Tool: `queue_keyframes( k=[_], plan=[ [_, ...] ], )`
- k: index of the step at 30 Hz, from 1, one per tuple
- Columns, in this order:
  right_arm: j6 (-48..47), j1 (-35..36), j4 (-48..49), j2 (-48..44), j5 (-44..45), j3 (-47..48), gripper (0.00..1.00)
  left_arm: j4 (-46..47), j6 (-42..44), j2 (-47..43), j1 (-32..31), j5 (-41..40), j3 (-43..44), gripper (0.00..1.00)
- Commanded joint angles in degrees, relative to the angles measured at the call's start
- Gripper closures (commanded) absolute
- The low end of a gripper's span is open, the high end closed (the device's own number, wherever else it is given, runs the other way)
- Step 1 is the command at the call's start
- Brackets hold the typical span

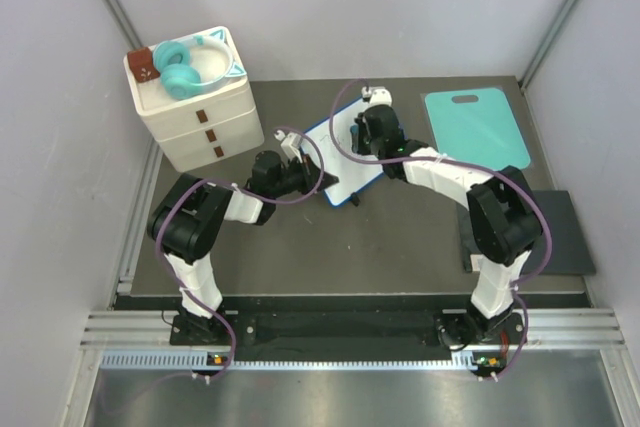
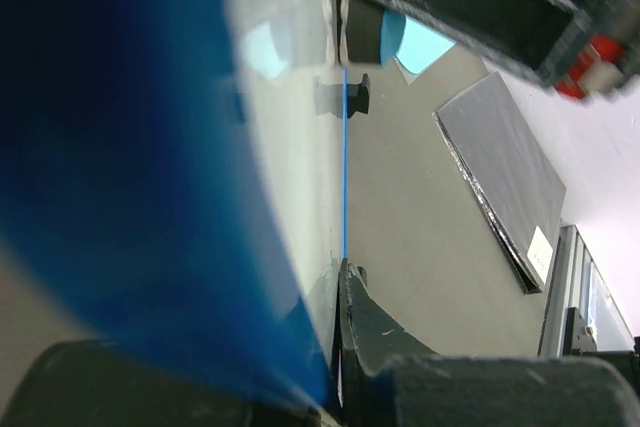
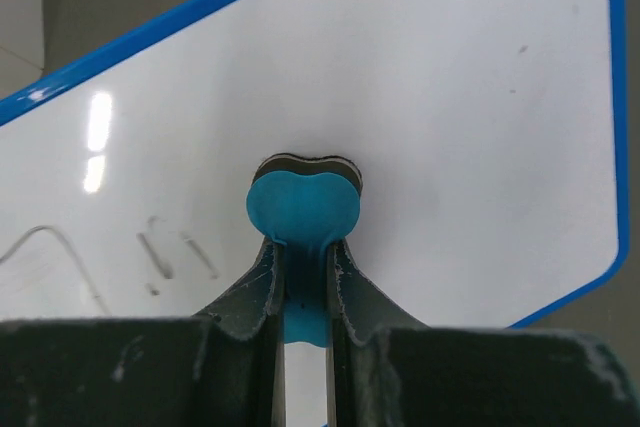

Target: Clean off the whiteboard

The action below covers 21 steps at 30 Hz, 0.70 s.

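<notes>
The whiteboard [image 1: 338, 162], white with a thin blue rim, is held up at a tilt over mid-table. My left gripper [image 1: 318, 181] is shut on its left edge; the left wrist view shows the board edge-on [image 2: 345, 167] with the jaws [image 2: 341, 275] pinched on the rim. My right gripper [image 1: 364, 133] is over the board's far part, shut on a blue eraser [image 3: 303, 209] with a dark felt pad pressed flat on the white surface [image 3: 450, 97]. Faint grey scribble marks [image 3: 160, 255] remain left of the eraser. The board to the right of the eraser looks clean.
A white drawer unit [image 1: 200, 117] with teal headphones [image 1: 180, 69] on top stands at the back left. A teal mat [image 1: 476, 129] with a handle slot lies at the back right. A dark pad [image 1: 545, 232] lies at the right, also seen in the left wrist view [image 2: 500, 177].
</notes>
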Motion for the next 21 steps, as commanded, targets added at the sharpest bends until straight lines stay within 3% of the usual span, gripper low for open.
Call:
queue_keyframes(
  k=[1,14,21],
  plan=[
    [0.8,10.0,-1.4,4.9,-9.7,-0.6,1.00,-8.0,15.7,0.1,-3.5,8.4,-2.0,1.00],
    [3.1,15.7,-2.5,10.0,-9.3,8.0,1.00,-9.9,17.5,-1.7,-3.5,7.5,-2.8,1.00],
    [-2.2,15.9,-5.3,9.8,-9.8,8.3,1.00,-12.2,18.2,-1.5,-3.5,7.3,-1.9,1.00]
  ],
)
